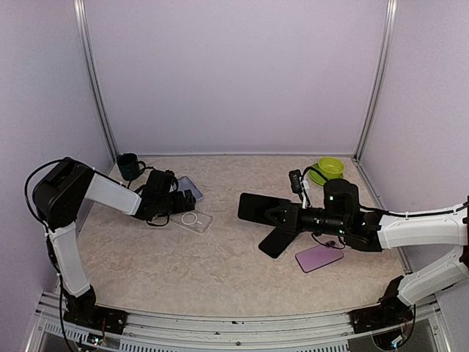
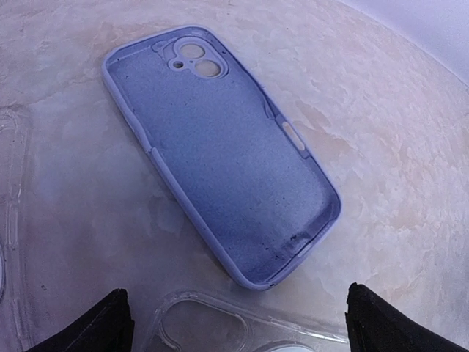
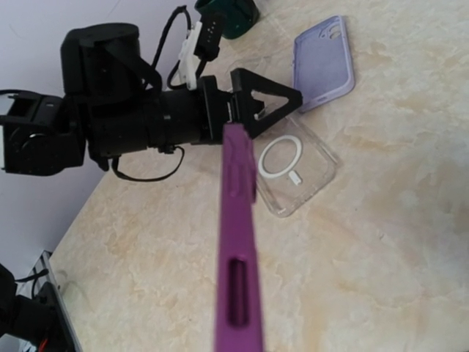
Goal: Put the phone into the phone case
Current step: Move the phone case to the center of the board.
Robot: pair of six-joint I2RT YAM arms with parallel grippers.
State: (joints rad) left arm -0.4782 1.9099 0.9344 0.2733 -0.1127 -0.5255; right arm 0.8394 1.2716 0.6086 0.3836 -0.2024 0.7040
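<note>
from above, at the tips of the right claw (image 1: 272,214), we see the phone (image 1: 256,207), a dark slab sticking out ahead of the fingers. the claw is clamped on it. behind that claw on its near side a purple case (image 1: 319,257) lies flat on the table (image 1: 220,271), and a green bowl (image 1: 330,167) sits off on its far side. the left claw (image 1: 189,198) hangs low, with the lavender case (image 1: 192,183) just past its tips on the far side and the clear case (image 1: 196,219) just beside them on the near side. a dark mug (image 1: 130,166) stands behind it.

in the left wrist view we find this claw's two fingertips (image 2: 110,326) spread wide, gripping nothing. the lavender case (image 2: 220,154) lies straight ahead of them, hollow side up, camera holes at the far end, touching neither tip. the rim of the clear case (image 2: 249,319) shows between the tips, close to the lavender one.

in the right wrist view the phone (image 3: 238,242) runs edge-on straight out from the claw, purple along its side, held above the table. this claw's own fingers are hidden here. past the phone's far end we see the left claw (image 3: 272,110), the clear case (image 3: 297,165) with its white ring just beside it, and the lavender case (image 3: 325,62) further on.
</note>
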